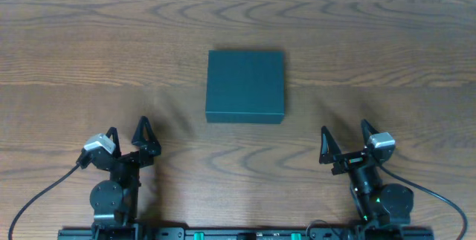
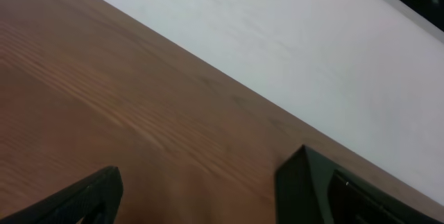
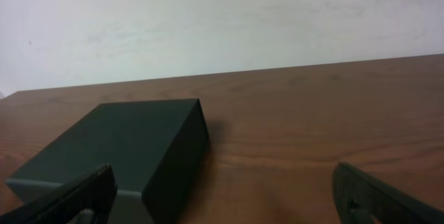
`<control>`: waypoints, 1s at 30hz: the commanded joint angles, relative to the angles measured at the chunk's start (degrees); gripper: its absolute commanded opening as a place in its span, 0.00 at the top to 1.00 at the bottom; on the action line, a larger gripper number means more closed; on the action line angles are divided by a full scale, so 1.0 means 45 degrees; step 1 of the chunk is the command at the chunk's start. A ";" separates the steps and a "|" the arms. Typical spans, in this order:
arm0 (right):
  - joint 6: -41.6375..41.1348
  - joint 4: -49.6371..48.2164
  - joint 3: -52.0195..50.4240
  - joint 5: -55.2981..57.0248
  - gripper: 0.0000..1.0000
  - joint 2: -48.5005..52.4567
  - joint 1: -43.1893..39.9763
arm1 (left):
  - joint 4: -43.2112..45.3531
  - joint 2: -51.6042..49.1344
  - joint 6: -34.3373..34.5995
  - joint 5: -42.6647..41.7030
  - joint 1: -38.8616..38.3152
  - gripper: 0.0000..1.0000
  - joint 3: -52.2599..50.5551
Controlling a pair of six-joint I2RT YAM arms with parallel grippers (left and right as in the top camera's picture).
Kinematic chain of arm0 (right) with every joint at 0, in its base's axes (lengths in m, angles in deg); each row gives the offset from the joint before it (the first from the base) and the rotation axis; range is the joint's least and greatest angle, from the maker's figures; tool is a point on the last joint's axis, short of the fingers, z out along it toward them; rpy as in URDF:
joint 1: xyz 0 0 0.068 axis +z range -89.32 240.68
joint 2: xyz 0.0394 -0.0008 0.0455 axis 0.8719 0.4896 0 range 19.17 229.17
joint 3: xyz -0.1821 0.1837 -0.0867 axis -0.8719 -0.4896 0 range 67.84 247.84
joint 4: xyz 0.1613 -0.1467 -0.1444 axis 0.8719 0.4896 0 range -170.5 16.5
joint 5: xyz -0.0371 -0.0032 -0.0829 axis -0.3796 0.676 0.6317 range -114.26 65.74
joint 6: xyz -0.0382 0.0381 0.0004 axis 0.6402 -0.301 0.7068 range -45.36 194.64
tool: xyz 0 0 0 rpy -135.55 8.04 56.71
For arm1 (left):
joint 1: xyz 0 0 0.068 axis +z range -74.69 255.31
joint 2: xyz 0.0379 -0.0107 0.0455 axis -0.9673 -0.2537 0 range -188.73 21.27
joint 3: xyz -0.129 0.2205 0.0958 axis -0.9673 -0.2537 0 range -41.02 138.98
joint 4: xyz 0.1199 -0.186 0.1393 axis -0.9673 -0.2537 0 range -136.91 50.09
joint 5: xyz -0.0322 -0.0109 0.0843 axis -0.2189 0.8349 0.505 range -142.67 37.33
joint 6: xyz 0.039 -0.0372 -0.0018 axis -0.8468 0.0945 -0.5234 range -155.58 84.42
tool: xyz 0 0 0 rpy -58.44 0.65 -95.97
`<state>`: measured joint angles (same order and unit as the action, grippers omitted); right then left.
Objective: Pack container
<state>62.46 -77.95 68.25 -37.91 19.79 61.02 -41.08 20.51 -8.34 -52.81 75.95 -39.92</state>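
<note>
The container point(image 1: 245, 86) is a dark teal-green rectangular box, lid shut, lying flat in the middle of the wooden table. It also shows in the right wrist view point(image 3: 132, 148), ahead and to the left of the fingers. My left gripper point(image 1: 128, 137) is open and empty near the front left, well apart from the box; in the left wrist view point(image 2: 198, 193) a corner of the box shows beside the right finger, with bare table to its left. My right gripper point(image 1: 346, 140) is open and empty near the front right; its fingers point(image 3: 222, 196) frame bare wood beside the box.
The wooden table point(image 1: 387, 47) runs to a white wall at the back point(image 3: 222, 23). The arm bases and cables sit along the front edge point(image 1: 245, 232). No snack packets or other objects are in view.
</note>
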 commanded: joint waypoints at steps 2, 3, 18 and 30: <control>0.0005 0.0058 -0.0019 -0.0063 0.01 -0.0078 0.0097 | -0.0588 0.0044 0.0087 0.1122 0.0044 0.05 -0.0185; 0.0005 0.0058 -0.0019 -0.0063 0.01 -0.0078 0.0097 | -0.0593 0.0044 0.0087 0.1112 0.0039 0.05 -0.0185; 0.0005 0.0058 -0.0019 -0.0063 0.01 -0.0078 0.0097 | -0.0529 0.0044 -0.5425 0.1151 0.0044 0.05 -0.0185; 0.0005 0.0058 -0.0019 -0.0063 0.01 -0.0078 0.0097 | -0.0384 0.0044 -0.7912 -0.0413 0.0044 0.04 -0.0185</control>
<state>62.48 -77.95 68.25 -37.91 19.79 61.02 -40.80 20.51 -41.04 -53.38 75.95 -39.90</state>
